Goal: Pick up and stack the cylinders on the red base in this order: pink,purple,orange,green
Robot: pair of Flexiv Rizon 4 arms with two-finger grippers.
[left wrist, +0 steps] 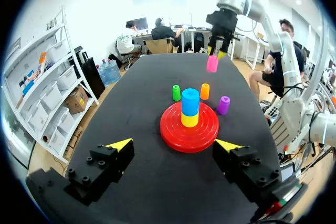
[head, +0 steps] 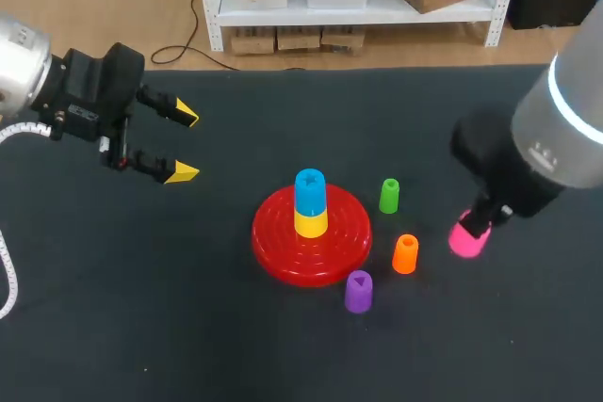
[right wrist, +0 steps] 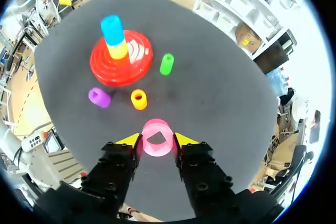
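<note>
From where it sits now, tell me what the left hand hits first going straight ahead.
Most likely the red base with its yellow and blue stack, dead ahead of the open left hand; height is hard to judge.

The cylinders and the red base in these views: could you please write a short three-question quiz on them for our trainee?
1. True or false: the right gripper is shut on the pink cylinder.
2. On the red base a yellow cylinder bears one more cylinder. Which colour is that one? A pink, B blue, C green.
3. Fill in: the left gripper holds nothing, and its fingers are ____.

Key: 1 true. 2 B, the blue cylinder. 3 open.
</note>
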